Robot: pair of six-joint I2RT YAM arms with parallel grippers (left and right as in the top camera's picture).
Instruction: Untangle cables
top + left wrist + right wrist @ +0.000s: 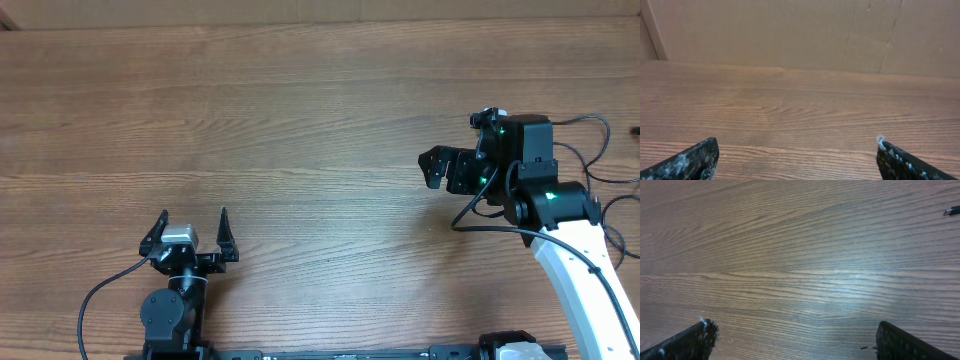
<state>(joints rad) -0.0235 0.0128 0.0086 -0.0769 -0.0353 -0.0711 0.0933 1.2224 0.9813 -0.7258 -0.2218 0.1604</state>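
No coiled bundle of cables is in view. A small black plug tip (951, 211) lies on the wood at the top right edge of the right wrist view; its cord is cut off by the frame. In the overhead view thin black strands (612, 182) run along the far right edge behind the right arm, with a small dark tip (635, 130) at the edge. My left gripper (194, 214) is open and empty near the front edge, over bare wood (797, 150). My right gripper (432, 168) is open and empty at mid right, pointing left, over bare wood (795, 335).
The wooden table (300, 120) fills the overhead view. A beige wall (790, 35) stands behind its far edge. A thicker black arm wire (100, 295) curves beside the left arm's base. The white right arm link (580, 280) reaches in from the front right.
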